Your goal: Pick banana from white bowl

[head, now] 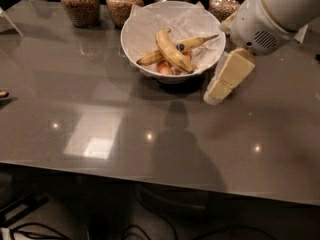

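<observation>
The white bowl [135, 34], lined with crumpled white paper, stands at the back middle of the grey table. In it lies the banana [172, 51], thick, curved and brown-speckled. It rests across a thinner long-stemmed banana [200, 40] with a blue sticker. My gripper [218, 61] hangs from the white arm at the upper right, just right of the bowl's rim and above the table. It is open and empty. One cream finger [227, 76] points down at the table, the other [228, 23] is near the bowl's far right rim.
Several glass jars with brown filling stand behind the bowl, such as one [80, 4] at the back left and one [222, 4] at the back right. A peach-coloured item [165, 67] lies under the bananas. A small object [3, 94] sits at the table's left edge.
</observation>
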Tool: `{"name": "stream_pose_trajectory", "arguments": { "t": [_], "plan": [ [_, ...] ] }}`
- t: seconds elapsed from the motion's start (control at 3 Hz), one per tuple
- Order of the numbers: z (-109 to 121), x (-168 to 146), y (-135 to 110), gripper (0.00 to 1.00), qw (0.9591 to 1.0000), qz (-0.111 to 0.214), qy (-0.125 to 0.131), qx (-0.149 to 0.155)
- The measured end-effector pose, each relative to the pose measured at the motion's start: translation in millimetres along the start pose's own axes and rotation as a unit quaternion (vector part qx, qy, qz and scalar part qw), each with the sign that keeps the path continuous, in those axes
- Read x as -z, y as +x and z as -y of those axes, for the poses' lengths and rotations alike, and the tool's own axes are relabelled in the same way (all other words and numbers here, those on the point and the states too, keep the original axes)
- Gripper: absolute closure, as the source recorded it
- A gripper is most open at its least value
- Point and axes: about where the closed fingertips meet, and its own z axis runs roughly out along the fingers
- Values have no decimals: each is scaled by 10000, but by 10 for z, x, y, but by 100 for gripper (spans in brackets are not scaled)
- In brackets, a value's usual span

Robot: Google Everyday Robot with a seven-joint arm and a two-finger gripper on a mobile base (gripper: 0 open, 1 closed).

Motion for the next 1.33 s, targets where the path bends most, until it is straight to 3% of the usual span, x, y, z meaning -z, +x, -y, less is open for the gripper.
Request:
{"name": "stream_pose_trajectory", "arguments": {
  "t": [0.33,0.67,1.0,1.33],
  "plan": [
    [234,-364,-598,0,9989,380,172,-230],
    [234,-364,-598,0,9989,380,172,-229],
    [318,-411,-629,0,9967,563,461,-369],
    [521,-656,-708,0,9901,833,879,-708]
  ]
}}
